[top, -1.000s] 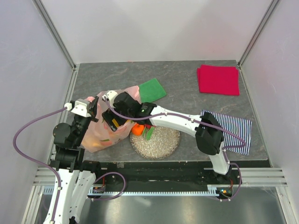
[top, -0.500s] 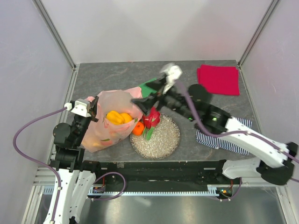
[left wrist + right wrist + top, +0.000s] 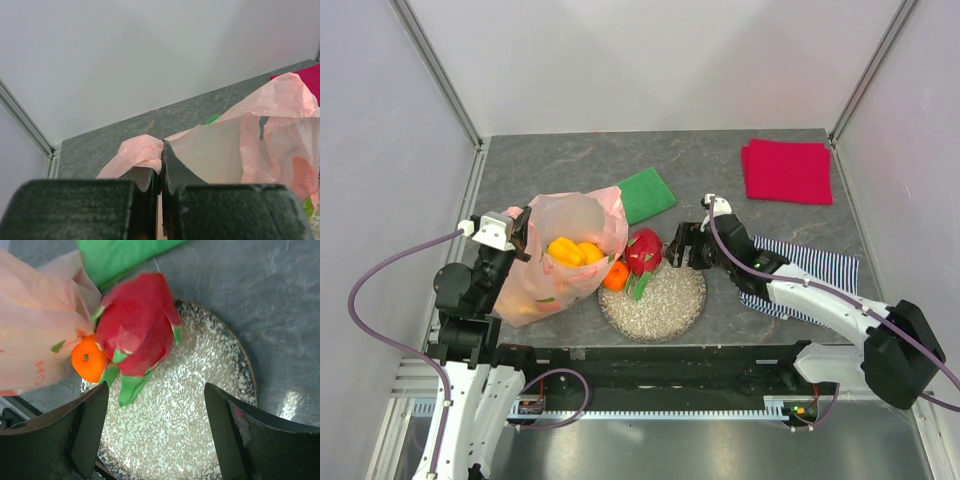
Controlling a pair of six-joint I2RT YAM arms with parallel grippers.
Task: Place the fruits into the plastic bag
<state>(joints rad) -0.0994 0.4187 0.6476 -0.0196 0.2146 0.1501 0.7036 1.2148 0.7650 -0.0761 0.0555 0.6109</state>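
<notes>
The pale pink plastic bag (image 3: 560,255) stands open at the left, with two yellow fruits (image 3: 572,251) inside. My left gripper (image 3: 516,232) is shut on the bag's rim (image 3: 145,152) and holds it up. A red fruit with green leaves (image 3: 644,252) and an orange fruit (image 3: 615,275) lie on the speckled plate (image 3: 665,305) against the bag. They also show in the right wrist view, the red fruit (image 3: 137,332) and the orange fruit (image 3: 89,359). My right gripper (image 3: 682,247) is open and empty above the plate, just right of the red fruit.
A green cloth (image 3: 646,194) lies behind the bag. A red folded cloth (image 3: 787,170) is at the back right. A striped cloth (image 3: 820,280) lies under my right arm. Metal frame posts edge the table.
My right arm has pulled out of the bag, swung right and come down beside the red fruit, with its gripper open. The yellow fruits now lie in the bag. The left gripper holds still.
</notes>
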